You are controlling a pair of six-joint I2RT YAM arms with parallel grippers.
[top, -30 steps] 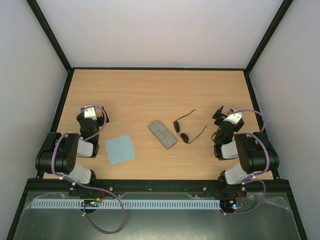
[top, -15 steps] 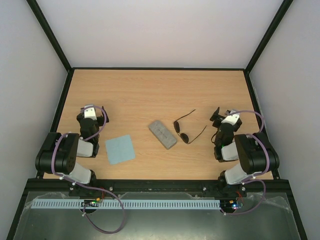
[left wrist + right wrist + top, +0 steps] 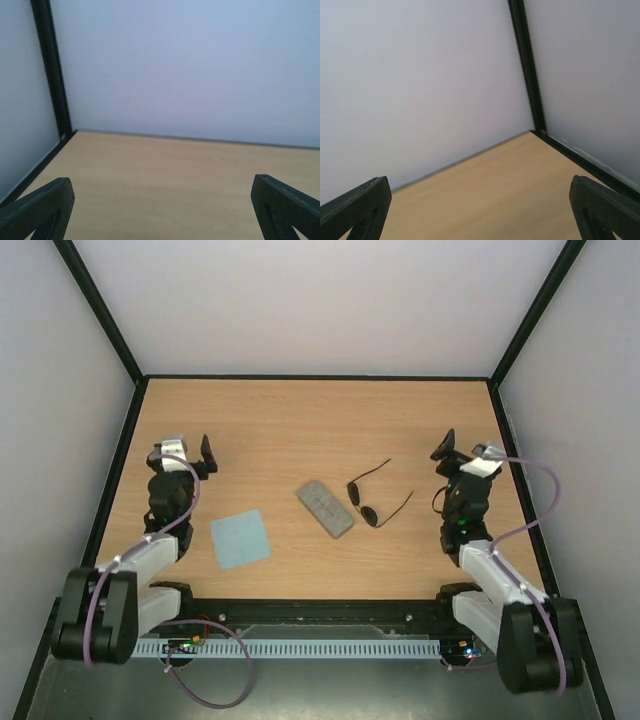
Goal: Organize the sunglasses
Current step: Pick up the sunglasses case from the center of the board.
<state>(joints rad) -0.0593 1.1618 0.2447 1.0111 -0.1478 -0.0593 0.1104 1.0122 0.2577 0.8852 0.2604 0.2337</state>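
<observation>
Top external view shows the task not yet started. The thin dark wire-frame sunglasses with two round lenses (image 3: 366,500) lie unfolded, temple arms spread, on the light wooden table (image 3: 300,420), right of centre. They are just beside the grey rectangular case (image 3: 325,508), which appears closed. The light blue square cloth (image 3: 240,538) lies flat further left. The left gripper (image 3: 203,454) and right gripper (image 3: 449,449) both hang with jaws wide apart, empty, well apart from every item. Folding and casing appear outstanding. Count: one pair of sunglasses, one case, one cloth, two grippers.
</observation>
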